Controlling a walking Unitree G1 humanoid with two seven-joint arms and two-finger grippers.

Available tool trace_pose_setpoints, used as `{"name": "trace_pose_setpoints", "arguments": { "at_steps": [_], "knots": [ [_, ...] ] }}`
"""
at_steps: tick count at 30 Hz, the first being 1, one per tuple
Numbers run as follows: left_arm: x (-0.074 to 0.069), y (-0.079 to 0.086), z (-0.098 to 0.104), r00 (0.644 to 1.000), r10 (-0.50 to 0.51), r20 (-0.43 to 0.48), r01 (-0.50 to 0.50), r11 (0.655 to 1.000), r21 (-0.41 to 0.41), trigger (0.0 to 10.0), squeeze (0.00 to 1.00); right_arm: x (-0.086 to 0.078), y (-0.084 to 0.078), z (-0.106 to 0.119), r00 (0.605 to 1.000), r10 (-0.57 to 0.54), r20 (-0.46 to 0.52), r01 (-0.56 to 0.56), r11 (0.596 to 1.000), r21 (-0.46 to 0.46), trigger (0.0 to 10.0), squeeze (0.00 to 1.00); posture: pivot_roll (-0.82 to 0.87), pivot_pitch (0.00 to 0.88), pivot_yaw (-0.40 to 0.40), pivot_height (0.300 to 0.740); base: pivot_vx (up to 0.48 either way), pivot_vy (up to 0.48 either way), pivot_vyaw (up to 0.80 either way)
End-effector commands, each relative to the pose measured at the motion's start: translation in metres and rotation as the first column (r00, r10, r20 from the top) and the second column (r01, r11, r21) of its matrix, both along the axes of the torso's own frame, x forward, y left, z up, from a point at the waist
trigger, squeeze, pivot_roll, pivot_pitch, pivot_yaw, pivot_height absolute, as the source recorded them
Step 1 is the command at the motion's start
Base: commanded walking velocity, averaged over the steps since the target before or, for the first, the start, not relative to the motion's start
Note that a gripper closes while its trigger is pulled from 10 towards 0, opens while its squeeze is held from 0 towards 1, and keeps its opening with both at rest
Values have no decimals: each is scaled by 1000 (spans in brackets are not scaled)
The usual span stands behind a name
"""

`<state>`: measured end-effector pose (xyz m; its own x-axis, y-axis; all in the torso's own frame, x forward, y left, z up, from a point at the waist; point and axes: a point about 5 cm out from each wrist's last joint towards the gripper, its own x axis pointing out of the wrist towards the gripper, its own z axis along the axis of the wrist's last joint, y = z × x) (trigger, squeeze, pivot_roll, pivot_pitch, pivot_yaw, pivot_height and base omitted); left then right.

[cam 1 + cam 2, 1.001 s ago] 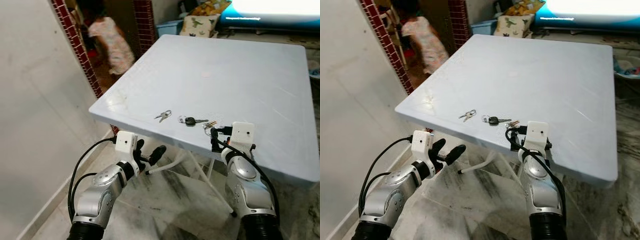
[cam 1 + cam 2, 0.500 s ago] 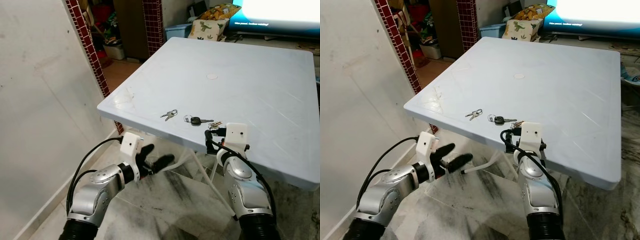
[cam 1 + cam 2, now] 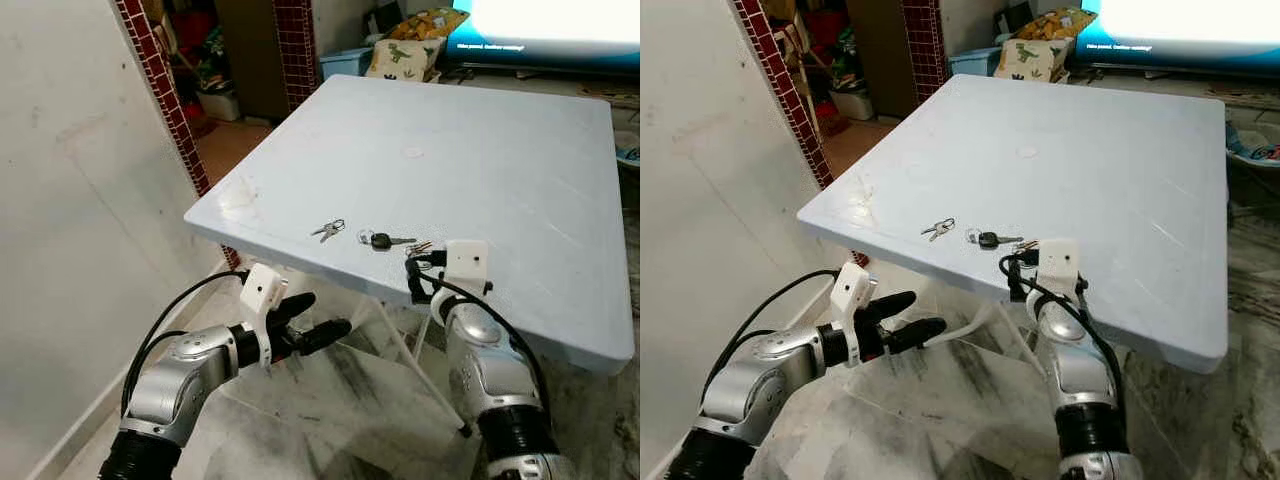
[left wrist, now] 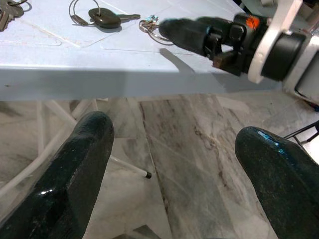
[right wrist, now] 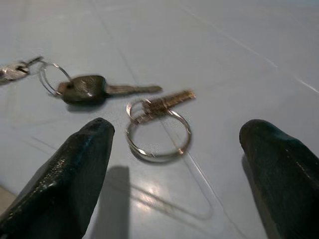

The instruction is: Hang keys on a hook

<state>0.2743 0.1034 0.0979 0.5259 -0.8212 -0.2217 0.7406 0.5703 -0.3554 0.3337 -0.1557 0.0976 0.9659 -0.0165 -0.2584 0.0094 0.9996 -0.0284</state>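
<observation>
From the head views, three key sets lie in a row near the desk's (image 3: 520, 150) near edge: small keys (image 3: 327, 231) on the left, a black-headed key (image 3: 384, 241) in the middle, a ringed key (image 3: 420, 247) on the right. The right gripper (image 3: 1018, 268) sits just at the ringed key, far nearer than the left gripper (image 3: 318, 320), which hangs in front of the desk edge.

In the left wrist view its fingers (image 4: 75, 169) are spread, empty.

The right wrist view shows the ring (image 5: 158, 133) between spread fingers (image 5: 70, 169), just ahead, blade pointing away to the right. The screen behind the desk reads "Video paused. Continue watching?"
</observation>
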Motion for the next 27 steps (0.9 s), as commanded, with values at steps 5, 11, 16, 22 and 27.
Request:
{"name": "trace_pose_setpoints", "arguments": {
  "at_steps": [5, 11, 16, 22, 27],
  "knots": [
    [-1, 8, 2, 1000, -13, 3, 13, 1000, 18, 10000, 0, 8, 7, 3, 999, 36, 9, -37, 999, 2, 10000, 0, -56, 0, 115, 740, 0, 0, 0],
    [-3, 9, 1, 1000, -16, 0, 16, 1000, 23, 10000, 0, 9, 12, -2, 998, 58, -14, -58, 998, 29, 0, 0, -49, 0, 112, 740, 0, 0, 0],
    [-3, 9, 2, 1000, -17, 2, 17, 1000, 18, 10000, 0, 10, 15, -4, 997, 74, -13, -73, 997, 36, 0, 0, -48, 0, 112, 740, 0, 0, 0],
    [-3, 9, 1, 1000, -11, 6, 11, 1000, 25, 10000, 0, 13, 11, -6, 998, 60, -19, -59, 998, 26, 0, 0, -47, 0, 113, 740, 0, 0, 0],
    [-3, 8, 1, 1000, -13, 6, 13, 1000, 26, 10000, 0, 15, 10, -7, 998, 52, -20, -52, 998, 23, 0, 0, -45, 0, 117, 740, 0, 0, 0]
  ]
}}
